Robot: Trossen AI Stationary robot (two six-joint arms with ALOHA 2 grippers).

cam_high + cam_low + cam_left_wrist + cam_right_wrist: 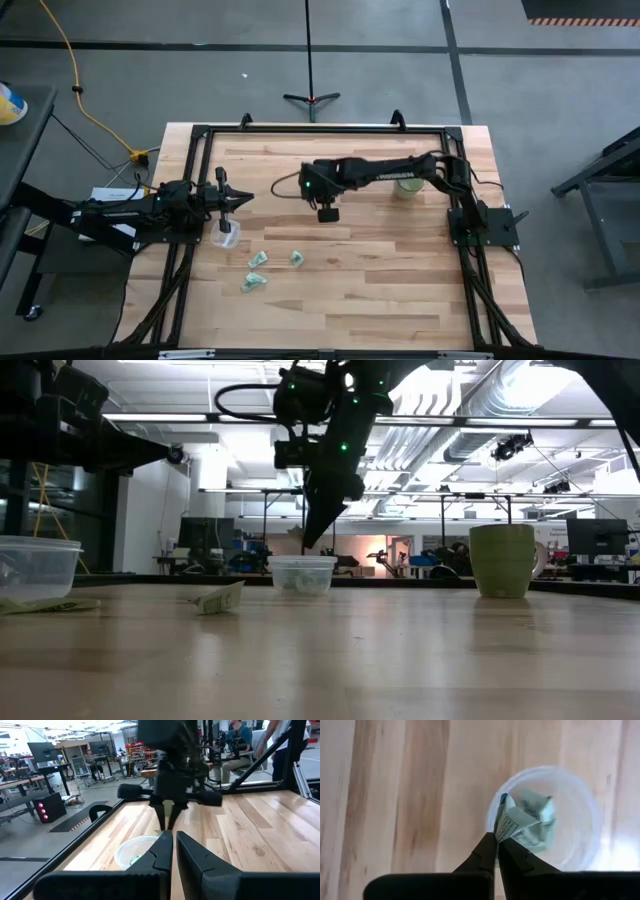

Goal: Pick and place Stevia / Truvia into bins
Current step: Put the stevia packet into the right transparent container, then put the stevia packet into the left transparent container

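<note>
My right gripper [497,837] is shut on a green-and-white sachet [514,821]. It hangs over a clear cup [580,815] that has more sachets [540,810] lying in it. In the low view this gripper [308,542] points down just above that cup [303,574]. Three loose sachets [258,260] [297,258] [252,283] lie flat on the table near the left side. A second clear cup [227,238] stands beside them, below my left gripper [243,200]. The left gripper is slightly open, level above the table, and holds nothing. My right gripper pinches the sachet by one end [502,834] between its two fingertips, coming from above and pointing down. The sachet is lifted clear and sticks out beyond the tips, over the cup's opening.
A solid green cup [407,185] stands toward the far right of the table, also seen in the low view [503,560]. A black frame [300,130] borders the table. Bare wood lies across the near half. People sit in the room beyond [240,740].
</note>
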